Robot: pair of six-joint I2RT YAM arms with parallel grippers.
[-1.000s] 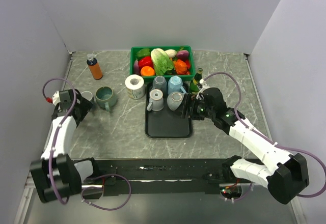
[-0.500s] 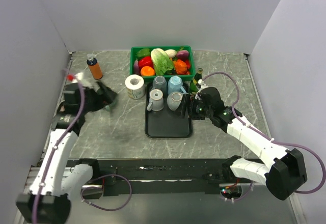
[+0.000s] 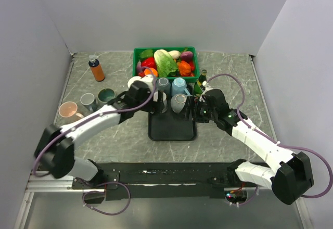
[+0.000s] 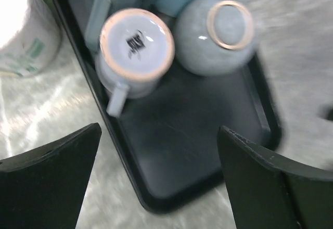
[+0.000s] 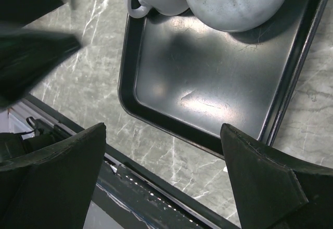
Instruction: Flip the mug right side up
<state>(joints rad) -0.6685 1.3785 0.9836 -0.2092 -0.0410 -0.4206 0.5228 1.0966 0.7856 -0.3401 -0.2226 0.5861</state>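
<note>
Just ahead of our empty, spread left gripper (image 4: pixel 158 132) stands the mug (image 4: pixel 136 51), base up, handle nearest. Our right gripper (image 5: pixel 164 130), likewise spread, is farther.

I see a black tray (image 4: pixel 192 151). The pale blue mug (image 4: pixel 136 44) has a tan-ringed base with a dark mark; the grey mug (image 4: pixel 216 36) has a tan ring too. The desk (image 3: pixel 125 135) is grey-green, veined white. My left pincer (image 4: pixel 159 130) is black.

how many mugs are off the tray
3, in a row left of the tray: pink mug, grey mug, green mug. The left arm could hide another.
</note>
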